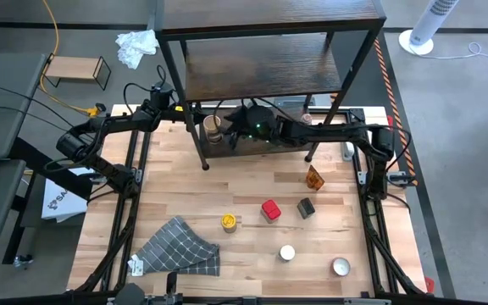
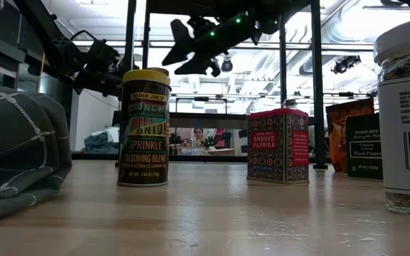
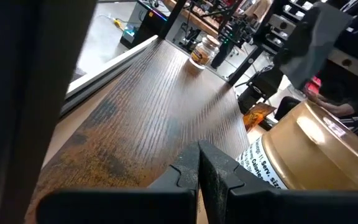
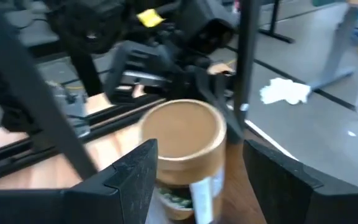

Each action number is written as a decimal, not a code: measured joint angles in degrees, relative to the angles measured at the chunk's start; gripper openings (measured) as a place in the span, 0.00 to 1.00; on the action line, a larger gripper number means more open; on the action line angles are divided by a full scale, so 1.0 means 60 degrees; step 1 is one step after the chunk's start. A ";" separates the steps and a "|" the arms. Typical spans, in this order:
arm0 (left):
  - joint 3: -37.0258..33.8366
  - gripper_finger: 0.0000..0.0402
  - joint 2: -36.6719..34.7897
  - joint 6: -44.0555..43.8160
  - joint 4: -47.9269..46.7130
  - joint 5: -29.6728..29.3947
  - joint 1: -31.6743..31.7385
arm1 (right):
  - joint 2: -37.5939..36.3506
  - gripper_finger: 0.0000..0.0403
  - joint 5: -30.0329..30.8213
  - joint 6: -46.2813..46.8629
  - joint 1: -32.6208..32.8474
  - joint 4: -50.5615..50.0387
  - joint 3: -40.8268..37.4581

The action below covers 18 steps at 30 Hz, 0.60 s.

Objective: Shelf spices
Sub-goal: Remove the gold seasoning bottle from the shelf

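Step in hand: placing tan-lidded jar (image 1: 213,125) on shelf (image 1: 261,63) lowest board, upper centre of high view. Right hand (image 4: 194,171) spread just right of jar, fingers not around it. Left hand (image 3: 197,180) pressed together, empty, beside jar. Next: withdraw right hand, fetch yellow-lidded bottle (image 1: 229,222) from surface (image 1: 252,174).

The tall dark-wood shelf on a black metal frame (image 1: 265,51) stands at the far edge of the light wooden worktop (image 1: 252,182). On its lowest board a tan-lidded jar (image 1: 213,127) sits at the left, another small jar (image 3: 204,51) further right. In front, the yellow-lidded bottle (image 1: 229,222), red tin (image 1: 270,209) and dark packet (image 1: 306,207) form a row; the grey checked cloth (image 1: 176,247) lies nearer, to the left.
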 joint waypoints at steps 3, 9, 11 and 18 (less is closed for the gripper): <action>-0.0003 0.00 0.0000 0.0003 -0.0002 0.0001 -0.0004 | 0.0084 0.58 -0.0417 -0.0019 -0.0004 0.0102 0.0000; 0.0000 0.00 0.0000 0.0041 -0.0357 0.0025 -0.0110 | 0.0557 0.58 -0.0579 -0.0390 -0.0006 0.0696 -0.0004; 0.0000 0.00 0.0000 0.0169 -0.0738 0.0098 -0.0197 | 0.0637 0.58 -0.0463 -0.0450 -0.0031 0.0783 -0.0004; 0.0000 0.00 0.0000 0.0488 -0.1436 0.0128 -0.0288 | 0.0685 0.58 -0.0497 -0.0659 -0.0097 0.1042 -0.0004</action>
